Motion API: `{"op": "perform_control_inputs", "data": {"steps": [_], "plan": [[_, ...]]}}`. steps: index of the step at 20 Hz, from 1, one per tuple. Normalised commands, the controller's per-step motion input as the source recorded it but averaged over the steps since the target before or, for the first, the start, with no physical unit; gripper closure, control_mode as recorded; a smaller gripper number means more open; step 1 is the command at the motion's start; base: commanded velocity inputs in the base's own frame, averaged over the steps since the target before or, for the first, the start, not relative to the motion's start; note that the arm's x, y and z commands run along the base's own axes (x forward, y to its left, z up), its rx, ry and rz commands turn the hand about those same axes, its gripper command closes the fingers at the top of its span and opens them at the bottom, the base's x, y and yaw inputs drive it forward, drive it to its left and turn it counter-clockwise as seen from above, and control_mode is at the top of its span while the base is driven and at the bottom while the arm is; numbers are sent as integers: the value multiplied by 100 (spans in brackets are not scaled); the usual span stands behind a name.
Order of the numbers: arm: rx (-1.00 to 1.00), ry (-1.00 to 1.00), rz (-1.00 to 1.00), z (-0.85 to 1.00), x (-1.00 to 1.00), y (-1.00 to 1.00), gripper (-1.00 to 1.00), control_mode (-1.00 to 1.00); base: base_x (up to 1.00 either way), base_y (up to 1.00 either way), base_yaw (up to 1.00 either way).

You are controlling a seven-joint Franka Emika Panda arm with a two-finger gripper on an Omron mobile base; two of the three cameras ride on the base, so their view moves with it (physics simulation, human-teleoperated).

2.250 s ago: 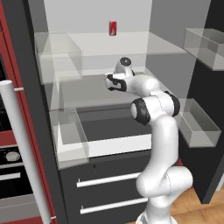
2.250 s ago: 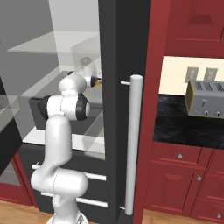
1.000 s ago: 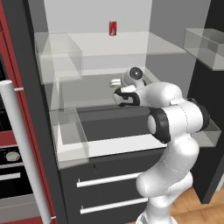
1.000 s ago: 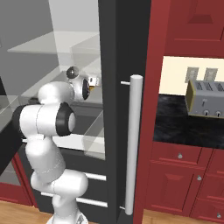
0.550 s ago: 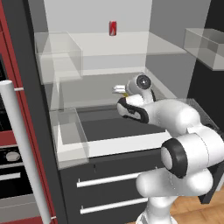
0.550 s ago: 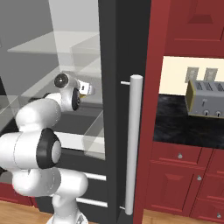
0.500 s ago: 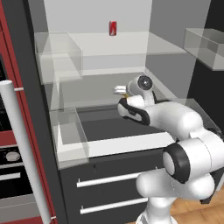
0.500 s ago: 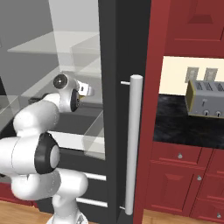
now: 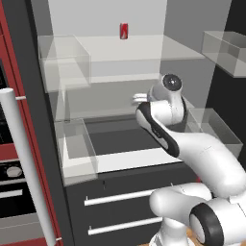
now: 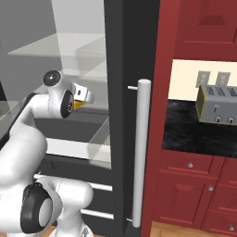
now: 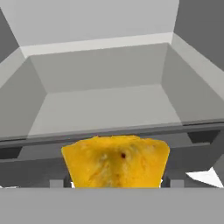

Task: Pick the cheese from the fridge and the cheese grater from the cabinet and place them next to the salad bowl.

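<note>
The cheese (image 11: pixel 116 161), a yellow-orange wedge, sits between my fingertips in the hand view and peeks out under the hand as a small yellow sliver (image 10: pixel 79 105) in the right base view. My gripper (image 9: pixel 138 99) (image 10: pixel 86 97) (image 11: pixel 116 182) is shut on it, held in the air just in front of the open fridge (image 9: pixel 110 72), above the dark grey lower drawer (image 11: pixel 109 105). The cheese grater, the cabinet and the salad bowl are out of view.
A small red can (image 9: pixel 124 31) stands on the upper fridge shelf. Clear bins (image 9: pixel 65 65) (image 9: pixel 214 129) flank the opening. The long white door handle (image 10: pixel 139 152) stands to the right, with a toaster (image 10: pixel 217 105) on the black counter beyond it, over red lower cupboards (image 10: pixel 190 190).
The arm's elbow has swung out to the right and toward the cameras. The hand, still holding the cheese, has drawn slightly back and down from the shelf.
</note>
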Motion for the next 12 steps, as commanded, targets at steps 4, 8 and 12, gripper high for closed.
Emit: {"op": "perform_control_inputs", "data": {"steps": [4, 8, 12], "plan": [[-1, 22, 0, 10, -80, 0, 100, -100, 0, 0, 0], [0, -7, 0, 2, -100, 0, 100, -100, 0, 0, 0], [0, -8, 0, 2, -84, -2, 100, -100, 0, 0, 0]]}}
